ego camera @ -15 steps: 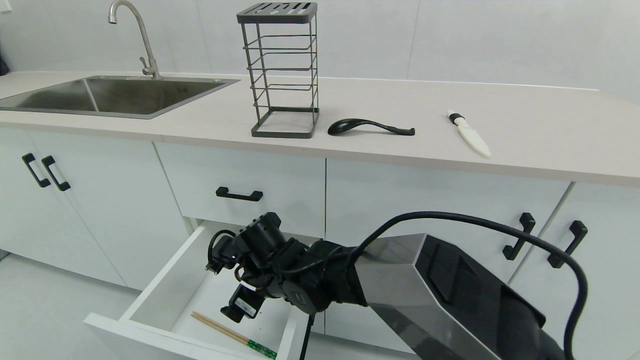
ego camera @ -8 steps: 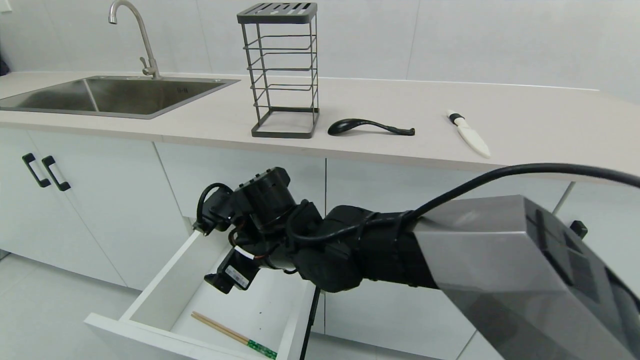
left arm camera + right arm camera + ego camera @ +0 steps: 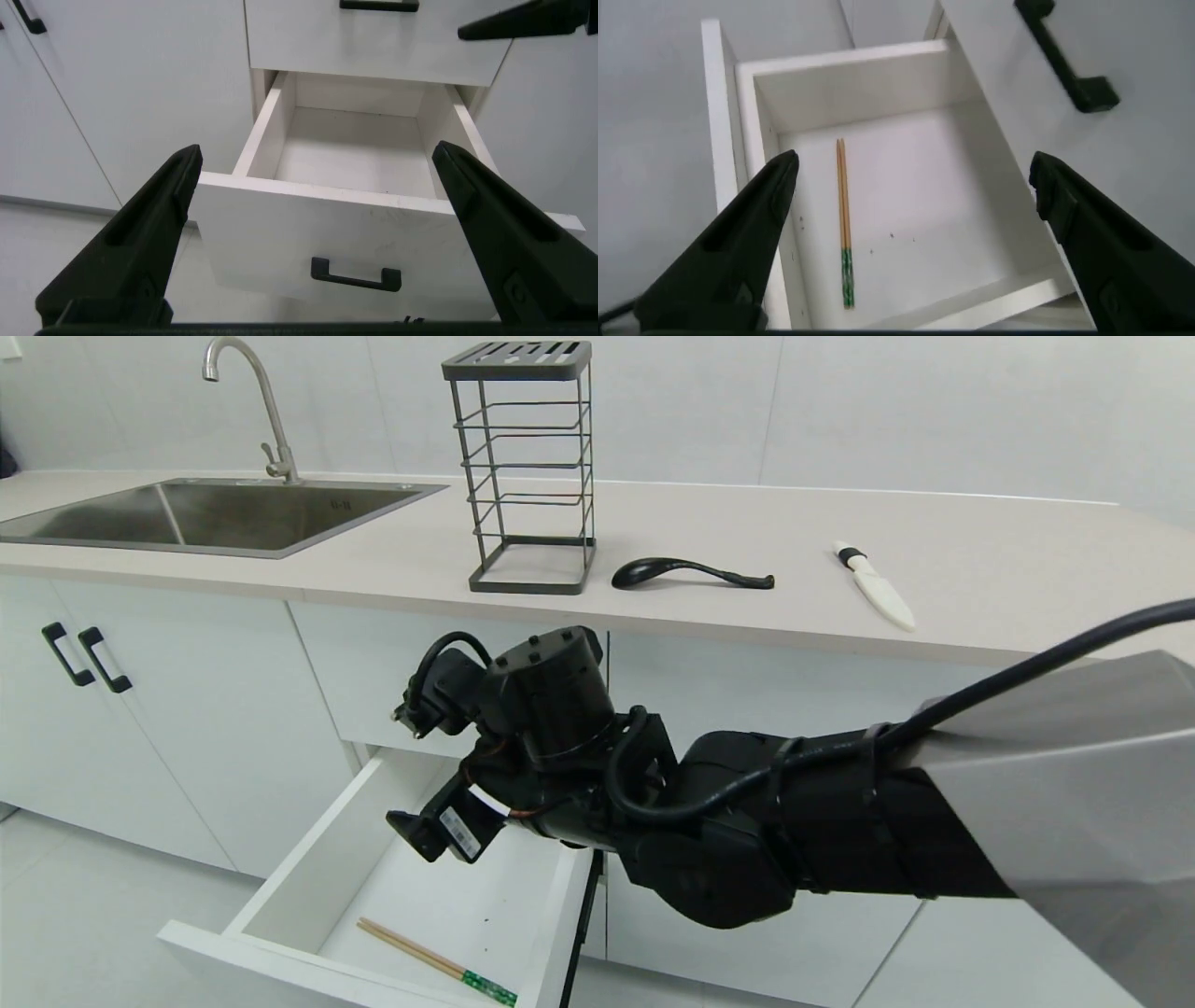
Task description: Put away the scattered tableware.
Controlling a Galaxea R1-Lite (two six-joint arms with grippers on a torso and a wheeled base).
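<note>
Head view: right gripper point(image 3: 912, 173), fingers spread wide and empty, above the open drawer point(image 3: 308, 859) with chopsticks point(image 3: 420, 954) inside; up on the counter point(image 3: 980, 569), beyond and to its right, black spoon point(image 3: 691, 572) lying crosswise, handle toward the knife point(image 3: 876, 586).

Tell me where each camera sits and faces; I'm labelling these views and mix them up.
Head view: on the robot's head, facing forward and down at the counter and open drawer; the right arm shows.
Left wrist view: on the left wrist, facing the drawer's front; the left pincer frames it, open.
Right wrist view: on the right wrist, looking down into the drawer; the right pincer shows, open.
Shared: head and right wrist views both show the chopsticks in the drawer.
</note>
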